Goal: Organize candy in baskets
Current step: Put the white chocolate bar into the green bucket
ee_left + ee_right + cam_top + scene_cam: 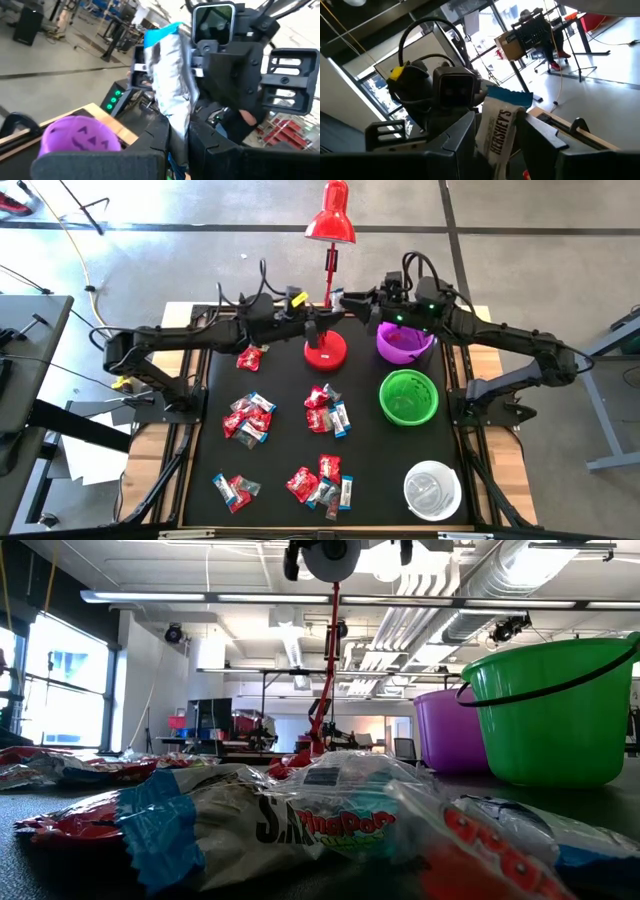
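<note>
While both grippers meet above lamp | silver candy (172, 85) clamped between left (175, 140) and right (502, 145) fingers

Lighting is bright and even. In the low view, ceiling strip lights (300, 598) and left-side windows (60, 680) glare; the foreground candy (300, 820) is out of focus. Both wrist views show motion blur and overexposed backgrounds.

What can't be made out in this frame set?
- Purple basket contents: the right arm covers part of it in the high view, and the low view shows only its wall.
- Silver candy in the left hand: too small to read in the high view.
- White basket: too small in the high view to tell whether it holds anything.
- Nearest candy: blurred in the low view.
</note>
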